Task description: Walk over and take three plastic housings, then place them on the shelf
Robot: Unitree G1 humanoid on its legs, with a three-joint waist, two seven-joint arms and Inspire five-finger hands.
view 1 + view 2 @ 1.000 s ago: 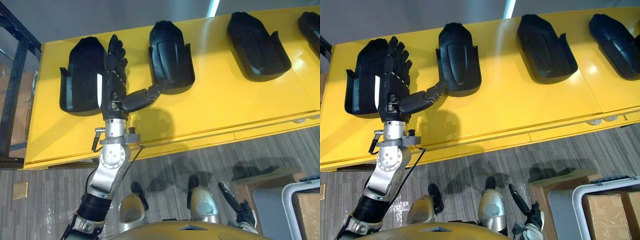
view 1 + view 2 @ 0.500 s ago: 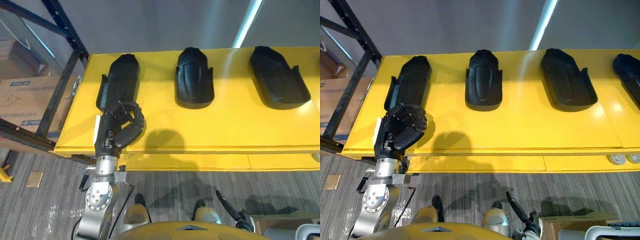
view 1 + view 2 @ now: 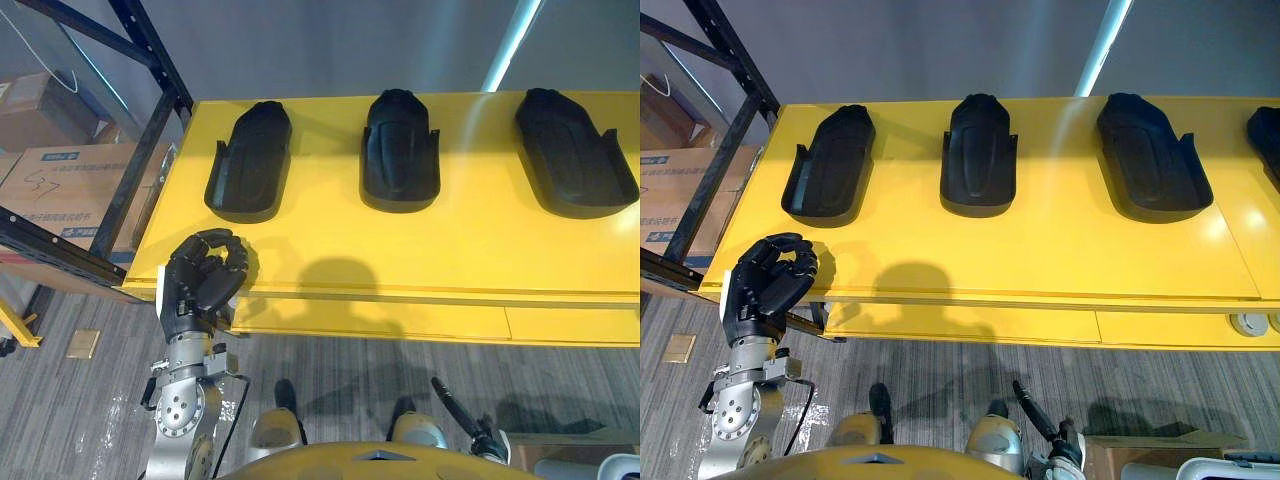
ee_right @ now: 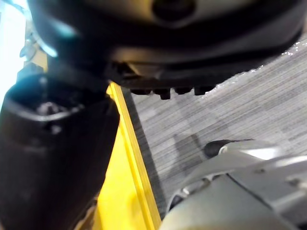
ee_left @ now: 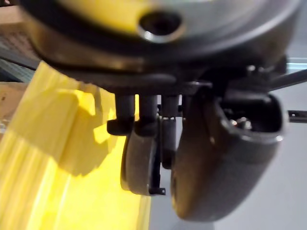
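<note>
Curled left hand, housings lying on the yellow surface

Nearest, at about 7 o'clock, the left hand (image 3: 203, 283) is balled up with nothing in it, at the yellow table (image 3: 400, 270) edge. Beyond, three plastic housings (image 3: 400, 150) lie in a row from 11 to 2 o'clock, with the dark rack (image 3: 150, 60) at 10. The scene fits housings already set down, or ones waiting to be taken. Right hand (image 4: 53, 158): open, empty.

Yellow table (image 3: 420, 270) on grey striped carpet (image 3: 90, 420), grey wall (image 3: 330, 45) behind.

Left hand (image 3: 200, 285) off the leftmost housing (image 3: 248, 172), pulled back to the yellow table (image 3: 400, 250) front edge, fingers now curled, empty
</note>
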